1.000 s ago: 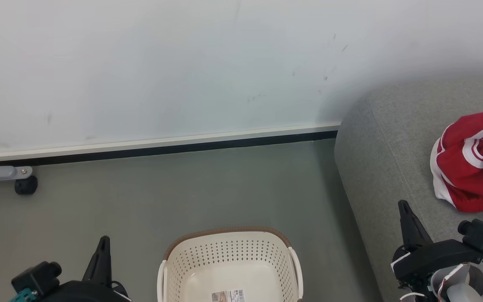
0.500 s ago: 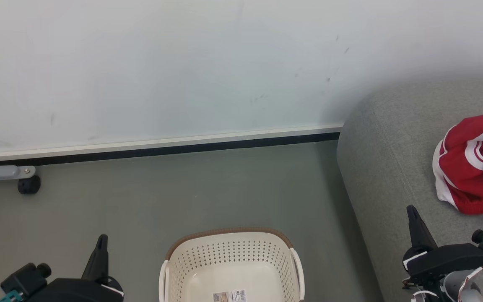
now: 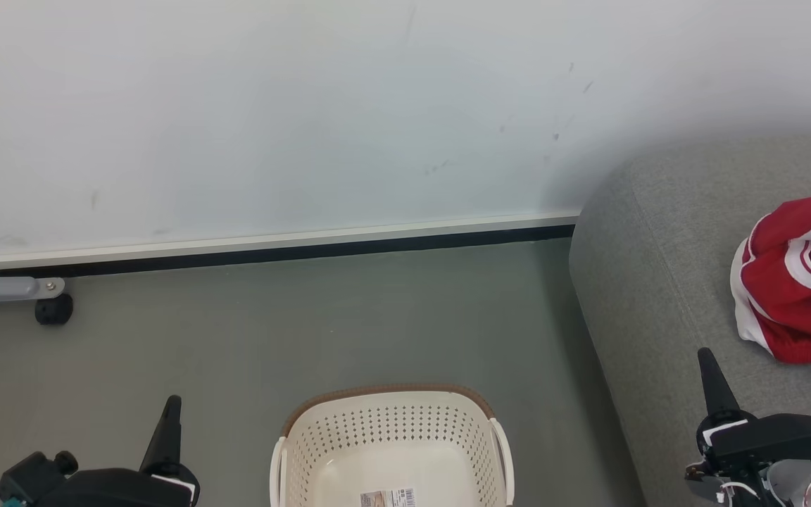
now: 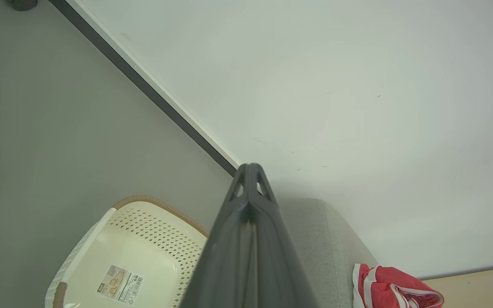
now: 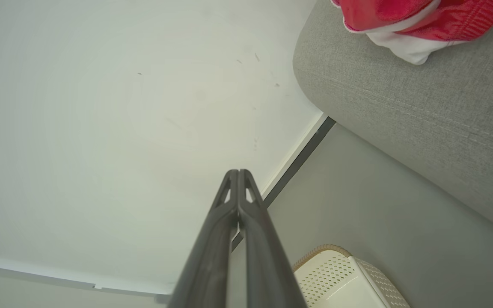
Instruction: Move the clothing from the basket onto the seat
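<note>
Since what shows of the basket (image 3: 391, 429) is bare but for 1 label (image 3: 388, 498) on its bottom, I judge nothing is left there to lift. Clothing (image 3: 793, 282): well right of the basket, bunched on the seat (image 3: 659, 296). Heap is crumpled, with no clear long axis. Whether it holds 2 garments, I cannot tell.

Left jaws: pressed together, empty, left of the basket over the floor (image 3: 307, 317).

Right jaws: pressed together, empty, right of the basket by the seat's edge, clothing ahead and rightward. Right arm is nearer.
</note>
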### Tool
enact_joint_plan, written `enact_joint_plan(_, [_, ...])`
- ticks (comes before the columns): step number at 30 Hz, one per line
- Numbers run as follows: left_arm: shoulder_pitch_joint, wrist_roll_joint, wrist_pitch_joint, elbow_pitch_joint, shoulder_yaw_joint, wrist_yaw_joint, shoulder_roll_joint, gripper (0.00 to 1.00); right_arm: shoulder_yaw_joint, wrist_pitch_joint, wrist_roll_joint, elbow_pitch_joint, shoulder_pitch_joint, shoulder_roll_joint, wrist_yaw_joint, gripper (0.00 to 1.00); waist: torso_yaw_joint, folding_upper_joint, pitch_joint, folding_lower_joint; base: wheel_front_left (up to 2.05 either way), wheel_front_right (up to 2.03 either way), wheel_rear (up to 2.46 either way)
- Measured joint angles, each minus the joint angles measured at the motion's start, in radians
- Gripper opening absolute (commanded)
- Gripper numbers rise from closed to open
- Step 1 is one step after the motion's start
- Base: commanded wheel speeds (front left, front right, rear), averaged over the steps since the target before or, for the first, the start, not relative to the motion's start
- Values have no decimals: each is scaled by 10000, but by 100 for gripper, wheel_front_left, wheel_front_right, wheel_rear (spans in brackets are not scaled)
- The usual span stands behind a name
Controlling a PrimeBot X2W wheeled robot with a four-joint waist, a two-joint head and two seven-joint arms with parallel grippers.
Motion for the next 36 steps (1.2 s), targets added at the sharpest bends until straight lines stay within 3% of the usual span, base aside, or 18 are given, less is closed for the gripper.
enact_joint_plan(36, [-369, -4416, 828, 541, 982, -888, -518, 0, -1808, 918, 4339, 209, 369, 754, 782, 0, 193, 0, -91, 0, 0, 0, 0])
